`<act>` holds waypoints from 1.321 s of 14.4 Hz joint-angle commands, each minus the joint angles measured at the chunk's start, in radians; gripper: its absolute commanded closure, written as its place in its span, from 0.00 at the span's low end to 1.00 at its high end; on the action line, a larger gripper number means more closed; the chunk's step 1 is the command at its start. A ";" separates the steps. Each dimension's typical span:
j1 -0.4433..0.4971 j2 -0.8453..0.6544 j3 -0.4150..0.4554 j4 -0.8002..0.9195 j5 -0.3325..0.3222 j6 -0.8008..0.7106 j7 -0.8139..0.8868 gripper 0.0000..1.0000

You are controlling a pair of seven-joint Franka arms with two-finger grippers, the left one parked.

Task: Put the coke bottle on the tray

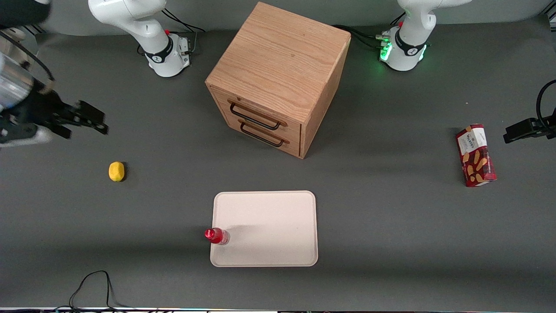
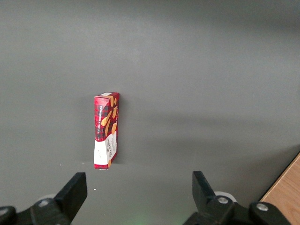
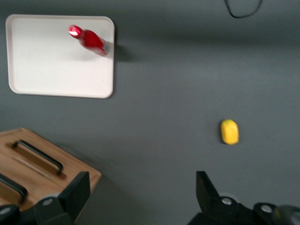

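Front view: the coke bottle (image 1: pixel 217 236) stands upright on the tray (image 1: pixel 269 217), at the tray's edge toward the working arm's end and near its corner closest to the camera; the gripper (image 1: pixel 89 119) hangs in the air at the working arm's end of the table, fingers spread and holding nothing, with a lemon (image 1: pixel 116 171) on the table nearer the camera than it, and a wooden drawer cabinet (image 1: pixel 278 78) farther from the camera than the tray. Right wrist view: the two fingers (image 3: pixel 75 194) stand wide apart above bare table; the bottle (image 3: pixel 91 40) is on the tray (image 3: pixel 47 65), the lemon (image 3: pixel 229 131) lies apart on the table, and a corner of the cabinet (image 3: pixel 42 164) with its handles shows. Left wrist view: a red snack box (image 2: pixel 106 130) lies on the grey table.
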 commanded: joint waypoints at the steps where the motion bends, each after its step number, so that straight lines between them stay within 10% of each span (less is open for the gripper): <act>1: -0.110 -0.097 0.052 -0.132 -0.032 0.028 -0.101 0.00; 4: -0.241 -0.095 0.135 -0.143 -0.037 0.040 -0.109 0.00; 19: -0.241 -0.029 0.113 -0.051 -0.074 0.007 -0.139 0.00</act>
